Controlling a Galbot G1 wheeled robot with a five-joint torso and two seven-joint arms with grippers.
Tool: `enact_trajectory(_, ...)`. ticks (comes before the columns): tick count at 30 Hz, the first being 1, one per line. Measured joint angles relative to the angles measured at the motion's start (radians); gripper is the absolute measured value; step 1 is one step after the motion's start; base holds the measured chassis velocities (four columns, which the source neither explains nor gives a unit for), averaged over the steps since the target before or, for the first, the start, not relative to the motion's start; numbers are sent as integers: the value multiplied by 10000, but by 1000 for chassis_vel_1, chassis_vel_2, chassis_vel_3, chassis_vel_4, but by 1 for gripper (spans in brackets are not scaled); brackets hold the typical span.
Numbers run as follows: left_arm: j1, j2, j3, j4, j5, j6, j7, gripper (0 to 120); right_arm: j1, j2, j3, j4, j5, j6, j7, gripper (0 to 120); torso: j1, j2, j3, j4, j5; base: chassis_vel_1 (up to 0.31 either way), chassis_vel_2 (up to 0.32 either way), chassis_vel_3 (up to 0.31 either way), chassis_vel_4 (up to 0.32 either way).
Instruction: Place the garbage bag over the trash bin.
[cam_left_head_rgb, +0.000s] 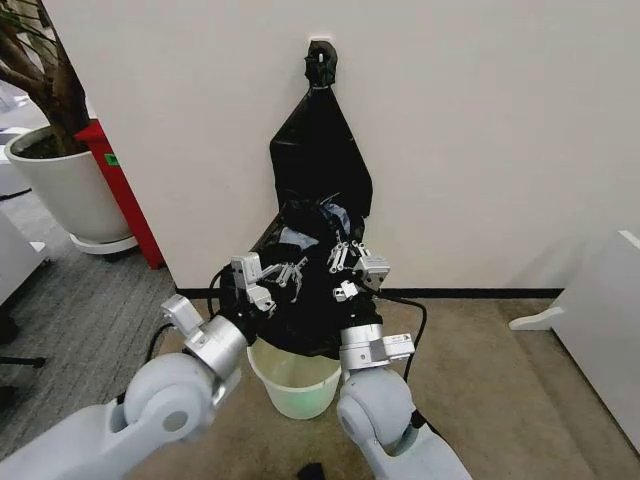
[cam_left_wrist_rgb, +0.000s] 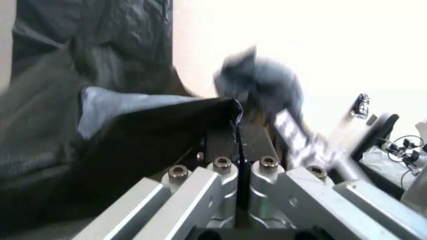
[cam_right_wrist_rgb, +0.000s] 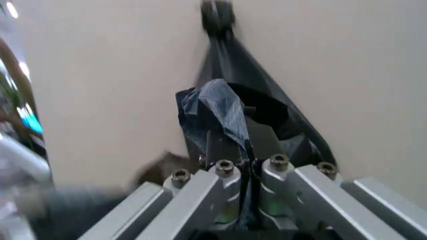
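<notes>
Two grippers, left (cam_left_head_rgb: 297, 272); right (cam_left_head_rgb: 338, 255), clamp garbage bag (cam_left_head_rgb: 300, 310); carpet (cam_left_head_rgb: 480, 380), white wall (cam_left_head_rgb: 480, 130)

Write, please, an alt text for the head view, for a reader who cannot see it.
Both grippers, left gripper and right gripper, hold a black garbage bag up above a cream trash bin on the carpet. Behind, a black bag bundle hangs from a wall hook, and a plant pot stands at the left.

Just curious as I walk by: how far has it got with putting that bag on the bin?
Done: both grippers, left and right, have pinched the garbage bag. In hand: they hold it above the trash bin. Left: its mouth isn't around the rim yet.
</notes>
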Motion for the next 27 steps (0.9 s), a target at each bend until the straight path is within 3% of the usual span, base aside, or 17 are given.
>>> enact_trajectory(12, 12, -39, -27, 3, 24, -15, 22, 0, -939, -1339, 40, 868, 505, -1780, 630, 0, 0, 0, -1, -2, 2, 0, 0, 0, 0)
enact_trajectory(27, 12, -79, -38, 21, 35, -24, 32, 0, -2109, -3087, 1963, 2368, 1724, -2437, 494, 0, 0, 0, -1, -2, 2, 0, 0, 0, 0)
